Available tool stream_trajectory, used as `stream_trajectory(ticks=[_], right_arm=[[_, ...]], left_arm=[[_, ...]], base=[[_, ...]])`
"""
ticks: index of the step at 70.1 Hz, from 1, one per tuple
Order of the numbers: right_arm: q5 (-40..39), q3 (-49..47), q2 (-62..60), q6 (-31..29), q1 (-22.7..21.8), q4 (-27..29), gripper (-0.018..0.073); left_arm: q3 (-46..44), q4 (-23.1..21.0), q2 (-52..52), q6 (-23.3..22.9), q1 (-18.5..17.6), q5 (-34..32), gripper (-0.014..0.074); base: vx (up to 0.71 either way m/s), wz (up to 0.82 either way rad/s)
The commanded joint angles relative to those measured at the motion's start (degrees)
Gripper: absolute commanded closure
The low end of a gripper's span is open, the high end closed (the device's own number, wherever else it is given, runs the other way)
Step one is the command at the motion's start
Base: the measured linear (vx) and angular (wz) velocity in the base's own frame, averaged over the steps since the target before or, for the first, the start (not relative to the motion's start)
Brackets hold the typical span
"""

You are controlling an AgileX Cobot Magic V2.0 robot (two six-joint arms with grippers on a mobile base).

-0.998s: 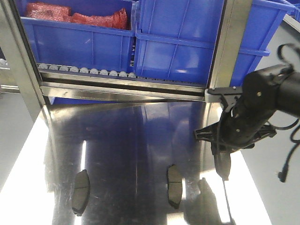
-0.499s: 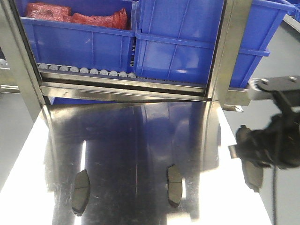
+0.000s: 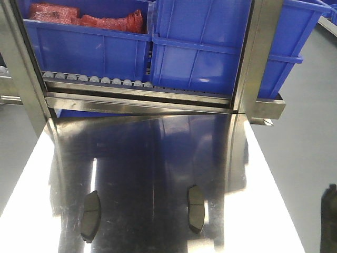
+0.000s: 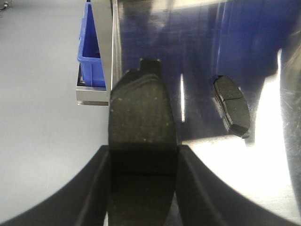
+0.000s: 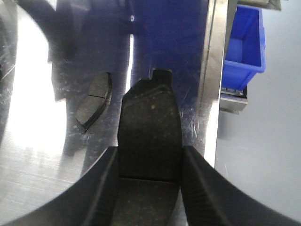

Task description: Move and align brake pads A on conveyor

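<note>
The front view shows the shiny steel tabletop (image 3: 158, 158) filling the middle and lower frame. Two brake pads lie flat on it near the bottom edge, well apart: the left loose pad (image 3: 90, 216) and the right loose pad (image 3: 195, 208), both set lengthwise up the frame. Blue bins (image 3: 200, 47) fill the top, one holding red parts (image 3: 84, 18), with a row of small rollers (image 3: 95, 80) beneath. Neither claw appears here; only a dark blurred sliver (image 3: 329, 219) touches the lower right edge, too little to name.

The wrist views supply what that view lacks. In the left wrist view, the left gripper (image 4: 143, 148) is closed narrowly on the left-held pad (image 4: 143, 117), its fingers (image 4: 94, 188) pressing the pad's long sides. The pad juts upward in the frame above the table's left rim. A loose pad (image 4: 230, 106) lies right of centre, and a blue bin (image 4: 91, 52) sits upper left.

The right wrist view is nearly its mirror. The right gripper (image 5: 150, 149) clamps the right-held pad (image 5: 150, 117) the same way. Another loose pad (image 5: 96, 101) lies left of it, and a blue bin (image 5: 242, 47) sits upper right beyond the table's rim.
</note>
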Motion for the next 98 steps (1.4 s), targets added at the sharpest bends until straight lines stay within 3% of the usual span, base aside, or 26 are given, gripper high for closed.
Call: stream_trajectory(ticks=[1,16,41,60,98], right_arm=[[-6.2,1.9,-4.7,-1.0,-0.1,-0.7,0.0571],[-6.4,5.9,-11.4,-2.9,-0.1,-0.7,0.0571],[-9.0,6.0,-11.8,-2.9,-0.1,-0.9,0.0571],[-14.9,6.0,-11.8,-3.0,-0.1,-7.0,0.0571],[-14.8,6.0,-11.8,-3.0,-0.1,-6.5,0.0571]], left_arm=[[-1.6,0.7,0.5,-0.1,0.0,-5.0,0.0602],[-1.6,0.7,0.5,-0.1,0.0,-5.0,0.0602],[-1.6,0.7,0.5,-0.1,0.0,-4.9,0.0602],[-1.6,0.7,0.5,-0.1,0.0,-4.9,0.0602],[-1.6,0.7,0.5,-0.1,0.0,-4.9,0.0602]], base=[[0.0,0.0],[0.0,0.0],[0.0,0.0],[0.0,0.0],[0.0,0.0]])
